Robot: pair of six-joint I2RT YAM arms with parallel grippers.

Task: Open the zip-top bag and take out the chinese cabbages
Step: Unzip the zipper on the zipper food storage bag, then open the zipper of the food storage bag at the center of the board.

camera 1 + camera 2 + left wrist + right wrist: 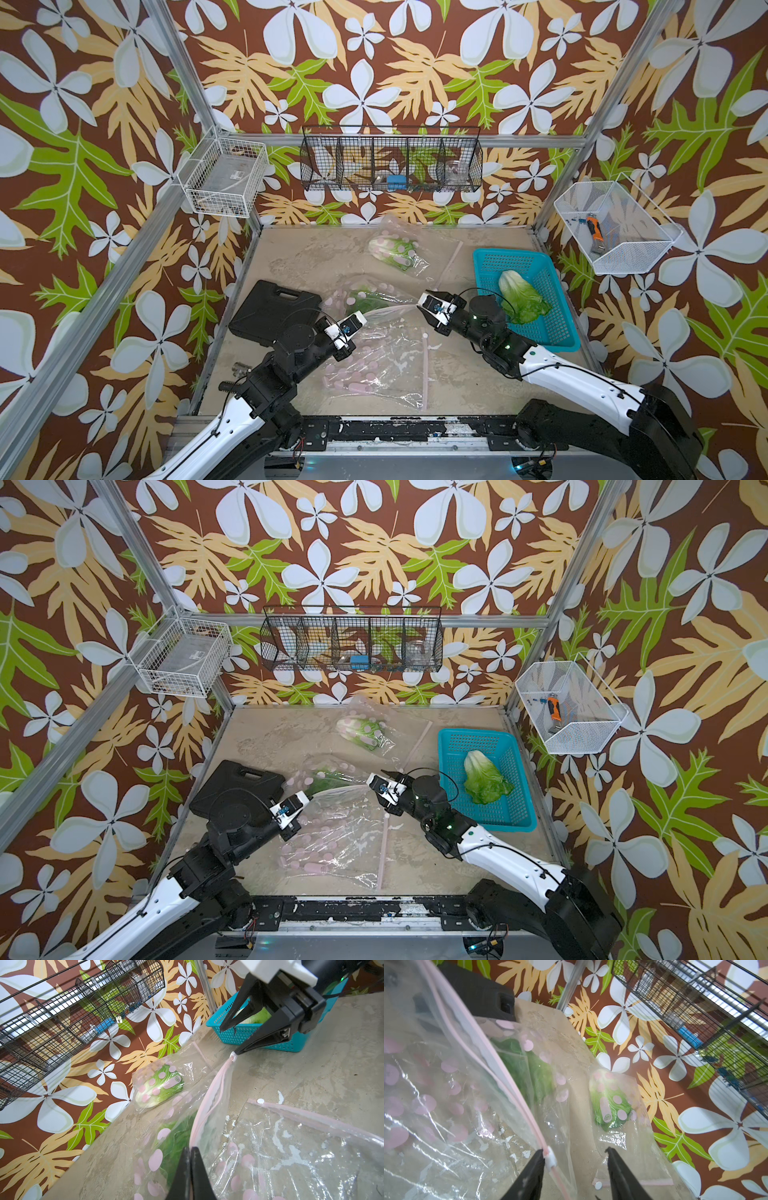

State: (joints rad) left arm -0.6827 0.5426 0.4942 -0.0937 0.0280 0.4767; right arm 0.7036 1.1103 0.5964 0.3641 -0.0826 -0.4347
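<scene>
Tabletop (pixel 457 374): mottled beige, white flakes.
Left gripper (pixel 191 1150): clamped on zip-top bag (pixel 390 309) rim.
Right gripper (pixel 575 1151): jaws apart, slider (pixel 550 1159) against one finger.
Chinese cabbages: first cabbage (pixel 365 302) inside that bag; second cabbage (pixel 521 301) in blue basket (pixel 490 254); third cabbage (pixel 388 249) in far bag (pixel 415 262).
Walls (pixel 374 62): brown floral print.

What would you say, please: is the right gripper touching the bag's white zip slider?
Touching. The right wrist view shows the right gripper open, with one finger against the white slider on the pink zip; the other finger stands clear.
</scene>
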